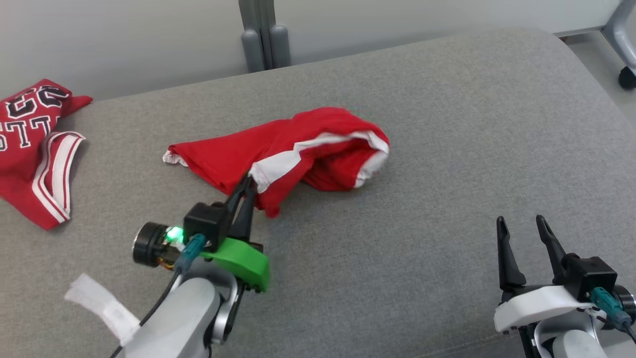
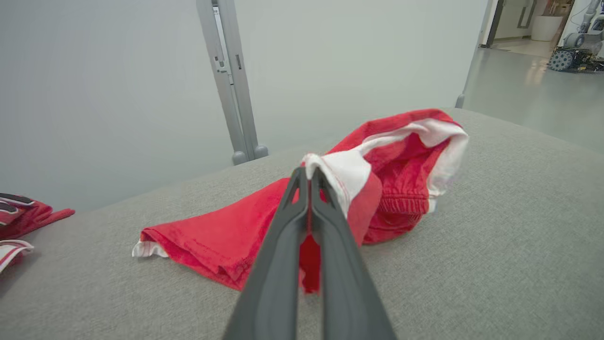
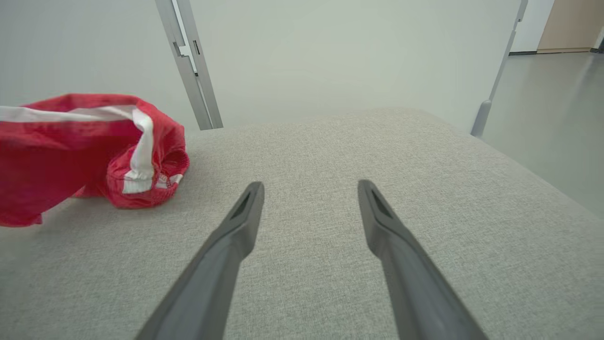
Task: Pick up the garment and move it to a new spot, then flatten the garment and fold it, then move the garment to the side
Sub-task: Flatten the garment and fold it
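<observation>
On the wide grey cushion the red garment lies crumpled near the middle, its long axis running left to right. The left gripper is nearer, pinched tight on the garment's near edge by the white stripe. The right gripper stands well off to the right, fingers spread, holding nothing.

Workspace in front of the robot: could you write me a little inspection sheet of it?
Surface: grey cushion, fabric-covered.
Job's things: red garment, crumpled, white trim.
Clutter: red jersey at the left edge.
Grippers: left gripper shut on the red garment's white-trimmed edge; right gripper open, empty, apart from it.
Cables: teal-plugged cable at the left wrist, another at the right.
Surroundings: pale wall, grey post, chair wheel.
</observation>
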